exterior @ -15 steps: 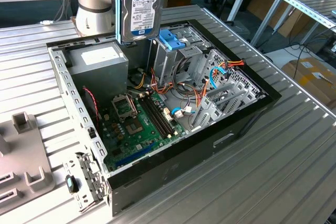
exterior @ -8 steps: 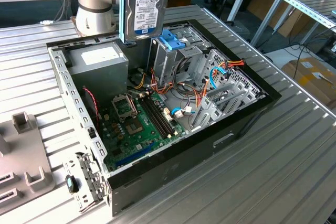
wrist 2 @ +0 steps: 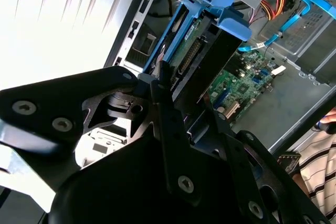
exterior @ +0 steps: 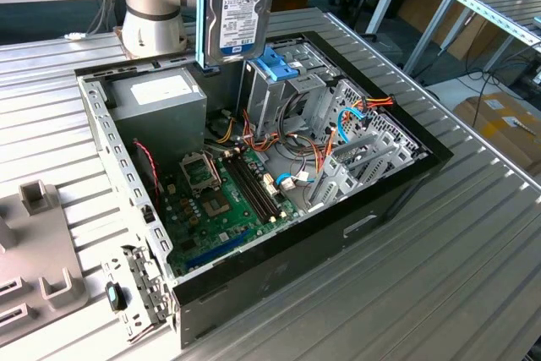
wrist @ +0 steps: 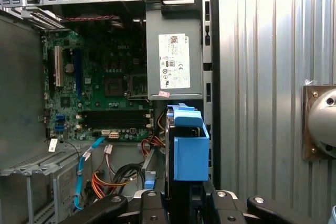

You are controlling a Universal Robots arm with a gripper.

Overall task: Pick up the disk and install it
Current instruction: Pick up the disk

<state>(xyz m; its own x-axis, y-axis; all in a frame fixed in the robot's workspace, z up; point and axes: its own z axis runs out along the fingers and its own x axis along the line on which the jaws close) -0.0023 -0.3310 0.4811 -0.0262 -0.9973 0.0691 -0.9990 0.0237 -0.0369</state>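
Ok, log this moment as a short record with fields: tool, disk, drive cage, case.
tool: tool shut on the disk's edges
disk: disk upright, white label towards the exterior camera, held aloft over the open case, not yet installed
drive cage: drive cage with a blue bracket on top, just below and beside the disk's lower edge
case: computer case open on the ribbed metal table; motherboard and power supply exposed
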